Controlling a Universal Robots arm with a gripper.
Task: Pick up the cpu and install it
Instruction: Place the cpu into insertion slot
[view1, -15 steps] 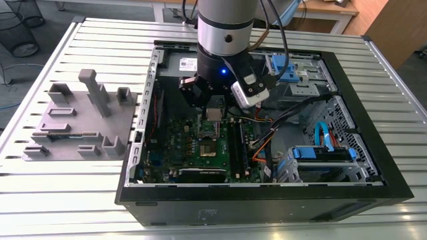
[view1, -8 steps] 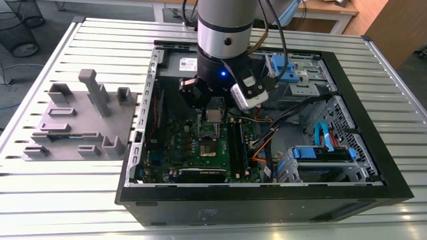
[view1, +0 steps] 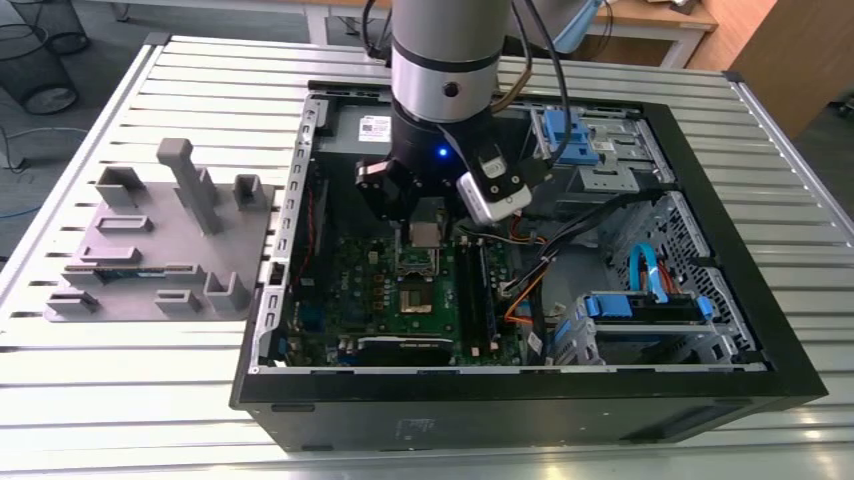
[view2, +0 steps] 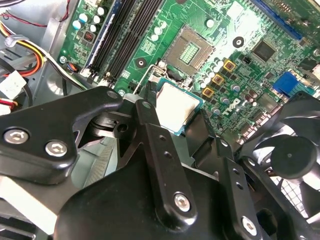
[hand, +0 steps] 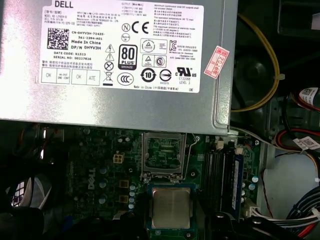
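Slatted metal table (view1: 120, 400) is carrying an open computer case (view1: 534, 405), and the arm is reaching down into it over the green motherboard (view2: 235, 75). The pincer (view2: 176, 116) is pinching the cpu (hand: 171, 207) by two opposite edges, its black fingers (view2: 150, 107) pressing in from either side. The silver top is facing up toward the wrist. The chip is hanging just beside the empty socket (hand: 163, 152), apart from it and not yet seated.

Trouble, as I am judging it, is lying in the alignment. If the chip is coming down tilted or turned out of line with the socket, it could bend the fine contacts there or jam on the frame. The grip is also covering only thin edges, so a knock against the metal bracket beside the socket could shift the chip between the fingers.

How high the cpu is hanging above the socket is not showing. The fingers are hiding its edges, and its underside is facing away. Whether the socket's bracket is standing fully clear is hard to make out.
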